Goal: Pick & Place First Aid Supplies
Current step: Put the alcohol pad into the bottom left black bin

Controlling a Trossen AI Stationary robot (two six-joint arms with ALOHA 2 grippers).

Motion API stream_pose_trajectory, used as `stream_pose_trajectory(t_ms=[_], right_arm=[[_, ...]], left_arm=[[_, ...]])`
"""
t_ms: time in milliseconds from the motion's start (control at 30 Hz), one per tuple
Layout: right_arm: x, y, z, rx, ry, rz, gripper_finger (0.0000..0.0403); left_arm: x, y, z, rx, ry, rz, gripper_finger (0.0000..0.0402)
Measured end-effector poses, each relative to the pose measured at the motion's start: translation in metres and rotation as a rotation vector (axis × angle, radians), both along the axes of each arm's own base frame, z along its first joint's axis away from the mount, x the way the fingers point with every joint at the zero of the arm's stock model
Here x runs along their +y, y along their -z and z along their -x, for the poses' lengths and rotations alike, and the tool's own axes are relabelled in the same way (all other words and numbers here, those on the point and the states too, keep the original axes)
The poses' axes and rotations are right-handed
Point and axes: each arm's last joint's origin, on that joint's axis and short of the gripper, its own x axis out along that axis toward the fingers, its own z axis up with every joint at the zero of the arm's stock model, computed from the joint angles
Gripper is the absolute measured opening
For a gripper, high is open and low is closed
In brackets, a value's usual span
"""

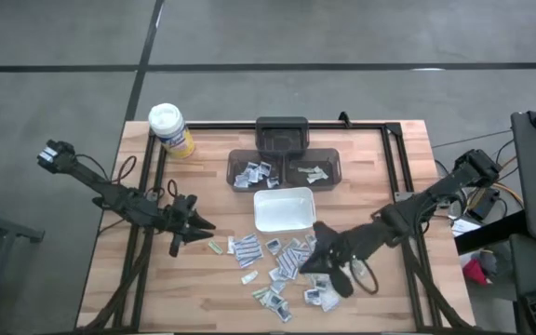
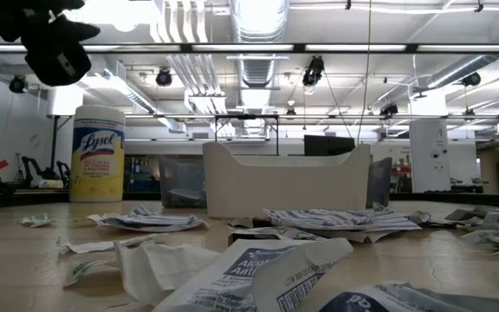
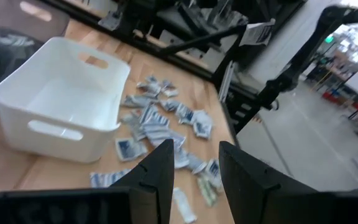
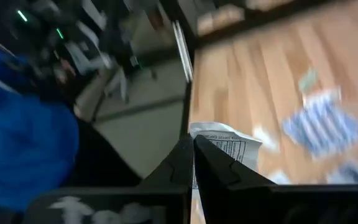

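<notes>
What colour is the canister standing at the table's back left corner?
The canister is yellow with a white lid; it shows best in the low view.

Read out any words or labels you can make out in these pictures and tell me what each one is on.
"Lysol": on the yellow canister, low view.
"Alco..." above "Anti...", cut off: on the nearest packet, low view.
Fine print on the packet pinched in the right gripper: too blurred to read.
Print on the other loose packets: too small to read.

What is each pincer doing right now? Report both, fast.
Left pincer: open, holding nothing, above the scattered packets.
Right pincer: shut on a white printed packet.
</notes>
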Motion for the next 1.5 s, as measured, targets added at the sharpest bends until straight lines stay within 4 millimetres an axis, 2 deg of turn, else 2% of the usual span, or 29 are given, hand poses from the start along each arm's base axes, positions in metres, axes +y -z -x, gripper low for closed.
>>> stream_pose_trajectory(t_ms=[133,533,700,900,1167,1333,1500], right_arm=[[-0.013,0.001,-0.008,-0.098,0.042,0.024,0.0008],[-0.051,0.012,-0.052,-0.425,0.127,0.162,0.0008],[-0.061,0.011,-0.075,-0.509,0.016,0.16,0.0008],[-0.075,0.012,-0.106,-0.533,-0.184,0.117,0.0008],[-0.094,0.013,-0.14,-0.517,-0.39,0.006,0.0008],[-0.102,0.008,-0.15,-0.534,-0.449,-0.01,0.0008],[-0.113,0.005,-0.151,-0.54,-0.438,-0.004,0.0008]], left_arm=[[-0.003,-0.005,-0.005,-0.058,0.005,0.021,0.0119],[-0.014,-0.016,-0.024,-0.254,0.005,0.024,0.012],[-0.015,-0.017,-0.034,-0.312,-0.019,0.055,0.012],[-0.014,-0.02,-0.046,-0.366,-0.047,0.085,0.012],[-0.017,-0.033,-0.063,-0.392,-0.015,0.008,0.012],[-0.017,-0.033,-0.063,-0.394,0.012,0.012,0.012],[-0.019,-0.035,-0.063,-0.393,0.076,0.055,0.012]])
